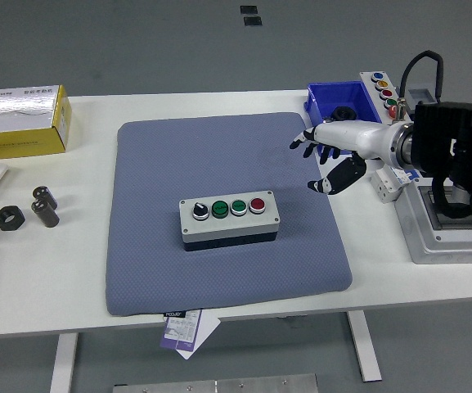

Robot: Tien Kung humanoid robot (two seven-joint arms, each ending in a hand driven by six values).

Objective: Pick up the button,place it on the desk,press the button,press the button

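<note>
A grey button box (pixel 229 219) lies on the blue-grey mat (pixel 219 155), near the mat's middle. Its top carries a black selector knob, two green buttons and a red button (pixel 257 205). My right hand (pixel 319 162) hovers above the mat's right edge, up and to the right of the box and well apart from it. Its fingers (pixel 304 141) are spread and hold nothing. The left arm does not show.
A blue bin (pixel 343 118) with a black part stands behind my hand, with a second button box (pixel 385 92) beside it. A yellow carton (pixel 21 121) and black nuts (pixel 24 211) lie at the left. Grey equipment (pixel 448 229) fills the right edge.
</note>
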